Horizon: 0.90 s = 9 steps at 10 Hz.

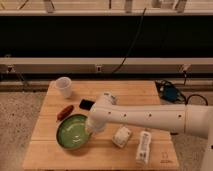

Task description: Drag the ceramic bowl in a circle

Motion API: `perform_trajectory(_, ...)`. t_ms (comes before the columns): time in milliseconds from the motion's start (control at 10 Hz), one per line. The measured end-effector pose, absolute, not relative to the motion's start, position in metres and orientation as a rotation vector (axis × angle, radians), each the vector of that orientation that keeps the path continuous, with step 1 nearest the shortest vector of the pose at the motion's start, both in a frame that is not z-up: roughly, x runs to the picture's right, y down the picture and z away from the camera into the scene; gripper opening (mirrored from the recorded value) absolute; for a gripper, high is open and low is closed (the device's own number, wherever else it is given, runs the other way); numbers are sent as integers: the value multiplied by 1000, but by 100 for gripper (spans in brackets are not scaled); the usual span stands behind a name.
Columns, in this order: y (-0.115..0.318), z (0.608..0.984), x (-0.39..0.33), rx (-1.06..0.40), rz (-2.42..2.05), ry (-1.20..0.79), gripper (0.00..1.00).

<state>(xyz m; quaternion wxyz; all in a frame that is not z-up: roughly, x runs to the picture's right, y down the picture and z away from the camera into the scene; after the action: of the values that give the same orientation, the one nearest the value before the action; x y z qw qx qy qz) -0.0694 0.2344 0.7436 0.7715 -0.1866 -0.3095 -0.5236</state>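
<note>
We see warm, soft light from overhead on the worktop (45, 155), pale glare inside the ceramic bowl (72, 134), the gripper (94, 126) at its right rim, faint shadow beneath the arm (150, 117), deep darkness beyond the far edge
</note>
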Motion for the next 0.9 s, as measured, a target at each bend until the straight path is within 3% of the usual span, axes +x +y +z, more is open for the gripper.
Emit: perform_trajectory(900,227,748,-76,-407,-1113,-657,2)
